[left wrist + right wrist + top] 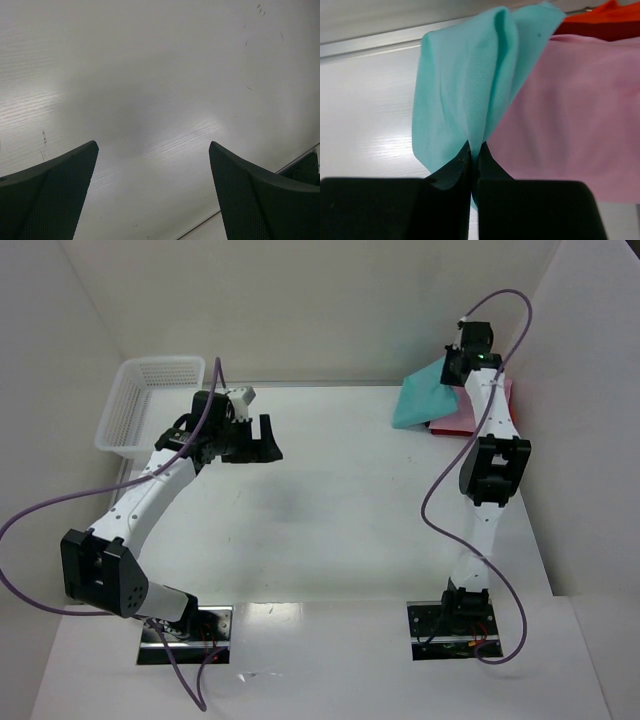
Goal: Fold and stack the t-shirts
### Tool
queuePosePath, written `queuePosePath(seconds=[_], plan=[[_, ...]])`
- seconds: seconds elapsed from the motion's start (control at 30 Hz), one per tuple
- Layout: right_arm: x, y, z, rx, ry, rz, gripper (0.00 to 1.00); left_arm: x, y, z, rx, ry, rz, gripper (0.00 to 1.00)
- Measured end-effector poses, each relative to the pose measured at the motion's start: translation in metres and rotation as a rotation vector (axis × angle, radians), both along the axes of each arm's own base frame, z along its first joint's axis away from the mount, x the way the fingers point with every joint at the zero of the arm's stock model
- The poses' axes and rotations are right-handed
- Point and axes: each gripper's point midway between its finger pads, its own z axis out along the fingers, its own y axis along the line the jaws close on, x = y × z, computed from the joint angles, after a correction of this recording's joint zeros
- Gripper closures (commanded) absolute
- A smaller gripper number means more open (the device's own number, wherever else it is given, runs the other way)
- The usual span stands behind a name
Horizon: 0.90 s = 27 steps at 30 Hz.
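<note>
A teal-green t-shirt [425,395] hangs bunched at the far right of the table, pinched in my right gripper [462,362], which is shut on it. In the right wrist view the teal-green t-shirt [470,90] drapes from my right gripper [475,145] above a folded pink t-shirt [570,115], with a red t-shirt [610,17] beneath it at the far edge. From above, the pink t-shirt [470,420] shows beside the arm. My left gripper [262,440] hovers open over bare table left of centre; the left wrist view shows my left gripper [152,150] with nothing between its fingers.
A white mesh basket [150,405] stands at the far left, just behind the left arm. White walls close in the table at the back and both sides. Purple cables loop off both arms.
</note>
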Motion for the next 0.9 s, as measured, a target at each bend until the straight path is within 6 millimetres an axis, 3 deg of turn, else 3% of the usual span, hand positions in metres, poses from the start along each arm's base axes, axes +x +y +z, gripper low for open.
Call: queuePosePath(seconds=[0.2,0.33,0.53,0.9], plan=[[-0.006,-0.072,0.012,-0.009,-0.021,-0.113,1.00,0.000,-0.003,-0.006,-0.008,0.023,-0.013,0.01],[-0.004,-0.101,0.028,-0.017,-0.062,-0.158,1.00,0.002,-0.006,-0.018,-0.009,0.061,-0.020,0.01],[-0.004,-0.116,0.038,-0.028,-0.087,-0.186,1.00,0.004,-0.008,-0.030,-0.007,0.103,-0.025,0.01],[-0.007,-0.127,0.037,-0.056,-0.077,-0.226,1.00,0.010,-0.011,-0.023,-0.015,0.087,-0.026,0.01]])
